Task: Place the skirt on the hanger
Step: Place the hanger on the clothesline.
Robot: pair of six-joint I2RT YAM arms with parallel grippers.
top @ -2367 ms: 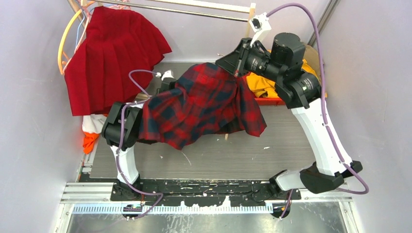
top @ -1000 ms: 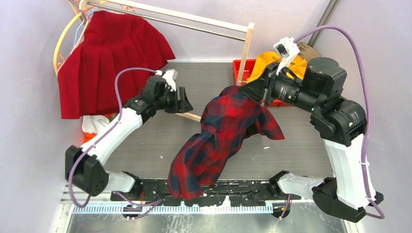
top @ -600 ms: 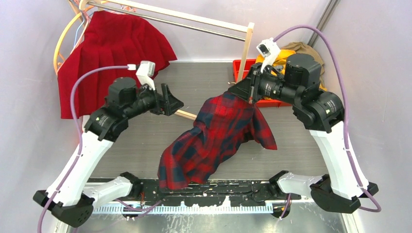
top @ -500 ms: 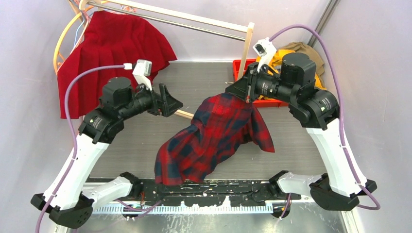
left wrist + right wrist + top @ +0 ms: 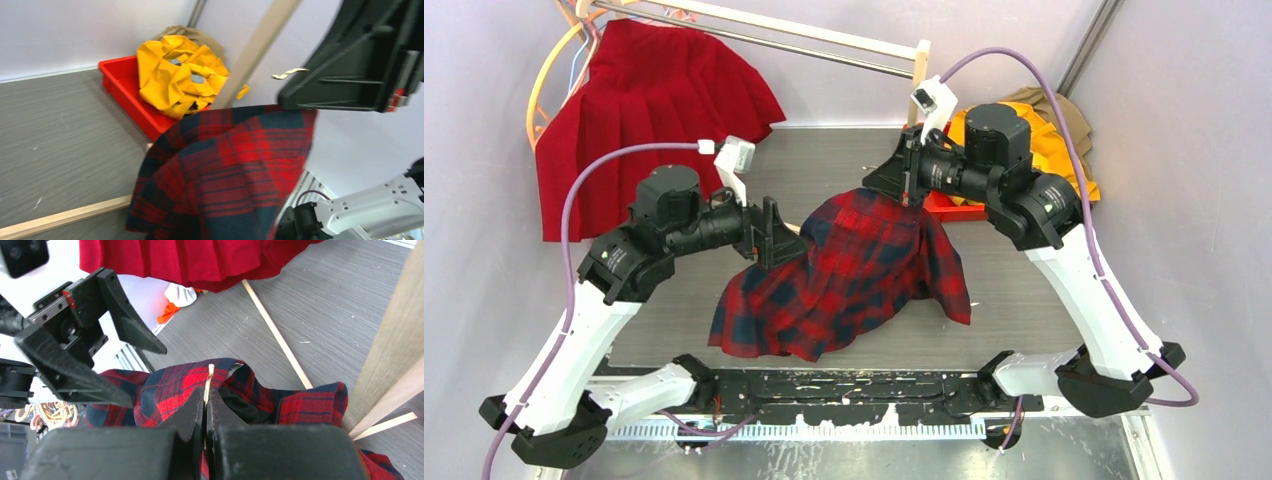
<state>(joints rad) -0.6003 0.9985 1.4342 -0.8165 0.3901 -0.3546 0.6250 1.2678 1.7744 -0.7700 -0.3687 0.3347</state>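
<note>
The bright-red pleated skirt (image 5: pixel 649 110) hangs from the wooden rack at the back left; its hem shows in the right wrist view (image 5: pixel 200 260). My right gripper (image 5: pixel 910 192) is shut on a thin cream hanger (image 5: pixel 208 380), whose hook tip shows in the left wrist view (image 5: pixel 286 75). A red-and-black plaid shirt (image 5: pixel 854 270) drapes from that grip and hides the rest of the hanger. My left gripper (image 5: pixel 776 236) is open at the shirt's left edge; the right wrist view (image 5: pixel 148 376) shows its fingers spread. Plaid cloth hides its jaws in its own view.
A red bin (image 5: pixel 946 207) with a yellow garment (image 5: pixel 1024 150) sits at the back right. The rack's rail (image 5: pixel 754 30), post (image 5: pixel 919 62) and floor bar (image 5: pixel 275 335) stand close by. Coloured hangers (image 5: pixel 546 95) hang at the far left. White and orange cloth (image 5: pixel 177 296) lies under the skirt.
My right gripper has carried the plaid shirt slightly down and toward the front edge. My left gripper has risen to the shirt's left edge.
</note>
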